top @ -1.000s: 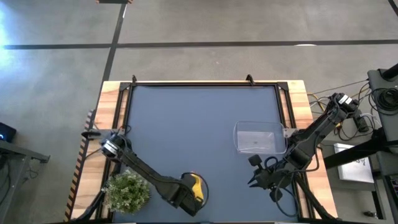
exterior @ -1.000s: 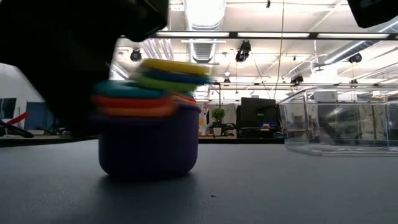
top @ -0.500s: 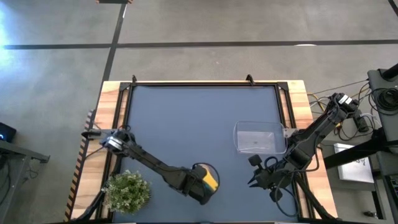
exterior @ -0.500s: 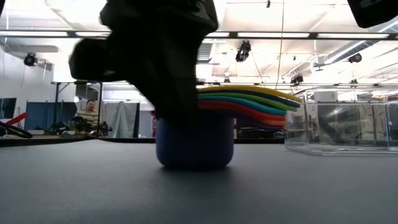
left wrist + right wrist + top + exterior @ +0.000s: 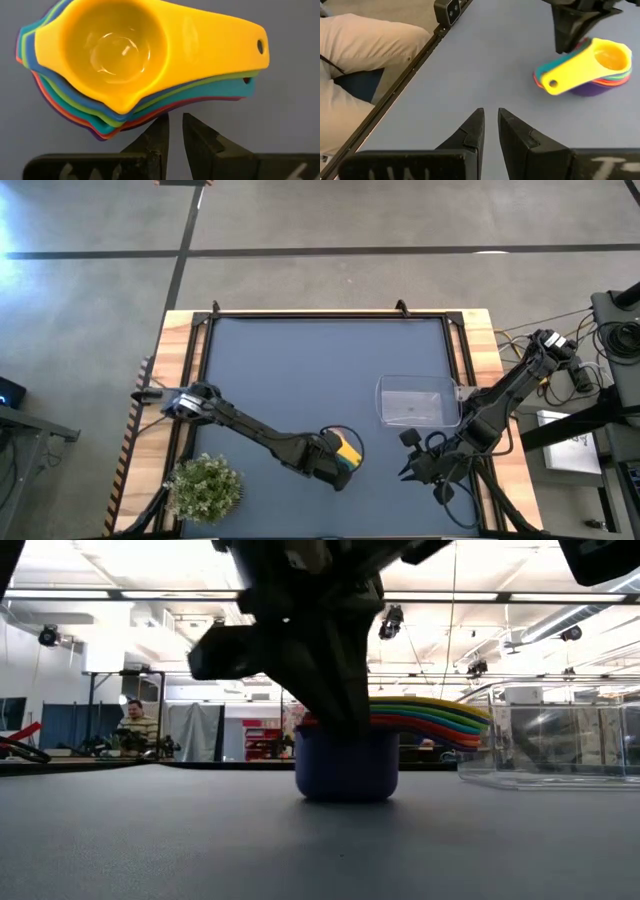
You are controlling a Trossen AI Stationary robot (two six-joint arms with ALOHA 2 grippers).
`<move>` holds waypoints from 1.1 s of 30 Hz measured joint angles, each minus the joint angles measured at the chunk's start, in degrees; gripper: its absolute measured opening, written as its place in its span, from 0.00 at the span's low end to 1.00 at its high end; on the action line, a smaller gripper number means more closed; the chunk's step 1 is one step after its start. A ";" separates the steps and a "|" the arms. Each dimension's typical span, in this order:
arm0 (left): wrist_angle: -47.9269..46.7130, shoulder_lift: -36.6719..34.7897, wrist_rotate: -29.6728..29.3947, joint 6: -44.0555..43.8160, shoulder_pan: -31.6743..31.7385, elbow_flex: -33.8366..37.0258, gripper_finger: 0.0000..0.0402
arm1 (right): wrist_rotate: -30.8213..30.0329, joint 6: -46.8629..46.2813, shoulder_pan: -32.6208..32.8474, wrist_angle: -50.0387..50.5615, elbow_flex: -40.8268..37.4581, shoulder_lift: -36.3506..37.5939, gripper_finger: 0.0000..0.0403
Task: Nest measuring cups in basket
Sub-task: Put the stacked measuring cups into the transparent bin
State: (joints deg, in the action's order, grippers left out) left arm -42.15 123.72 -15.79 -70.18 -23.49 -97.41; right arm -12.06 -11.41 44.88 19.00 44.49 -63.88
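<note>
Yellow-topped nested measuring cups (image 5: 345,450) beside left end effector (image 5: 335,465), fingers nearly closed, empty; tipping risk before clear basket (image 5: 418,402).

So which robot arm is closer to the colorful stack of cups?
The left. Its tool is right at the stack of cups, near the table's front edge. The right tool waits off to the side, in front of the clear basket.

Overhead looking straight down; low level across the table (image 5: 150,840); wrists close behind fingers. All four sharing the stacked cups (image 5: 347,450) near the front edge.
</note>
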 joint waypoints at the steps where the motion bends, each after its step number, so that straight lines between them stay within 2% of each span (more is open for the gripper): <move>1: 0.11 0.00 -0.28 0.70 0.36 0.00 0.09 | 0.00 -0.02 0.00 0.00 0.00 0.00 0.11; 5: 0.43 0.00 -0.39 3.74 1.32 0.00 0.09 | -0.11 -1.15 -0.01 -0.03 0.00 0.00 0.11; 9: -0.53 -0.46 -0.62 6.13 0.87 -0.37 0.09 | -4.48 -5.28 -0.04 -1.11 0.00 0.00 0.12; 13: -2.85 -1.64 -5.05 6.73 -1.80 -1.22 0.09 | -5.11 -6.83 -0.65 -1.39 0.00 0.00 0.18; 16: -4.66 -2.90 -10.17 6.46 -4.43 -1.22 0.09 | -7.34 -8.80 -1.50 -1.77 0.00 0.00 0.27; 21: -6.67 -5.16 -26.82 6.74 -9.61 -1.22 0.09 | -10.60 -11.09 -2.91 -6.05 0.00 0.00 0.44; 23: -6.95 -5.78 -31.07 7.34 -10.99 -1.09 0.09 | -11.53 -10.64 -3.52 -7.43 0.00 0.00 0.51; 27: -6.66 -6.54 -34.47 9.72 -11.90 -1.09 0.09 | -13.38 -10.65 -5.71 -8.15 0.00 -1.09 0.66; 33: -6.90 -7.47 -34.72 13.64 -11.26 -0.54 0.09 | -13.50 -11.20 -8.66 -9.54 0.10 -5.95 0.82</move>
State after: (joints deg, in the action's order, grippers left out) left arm -49.05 116.25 -50.50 -56.54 -34.75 -97.95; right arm -25.56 -22.61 36.22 9.46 44.59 -69.82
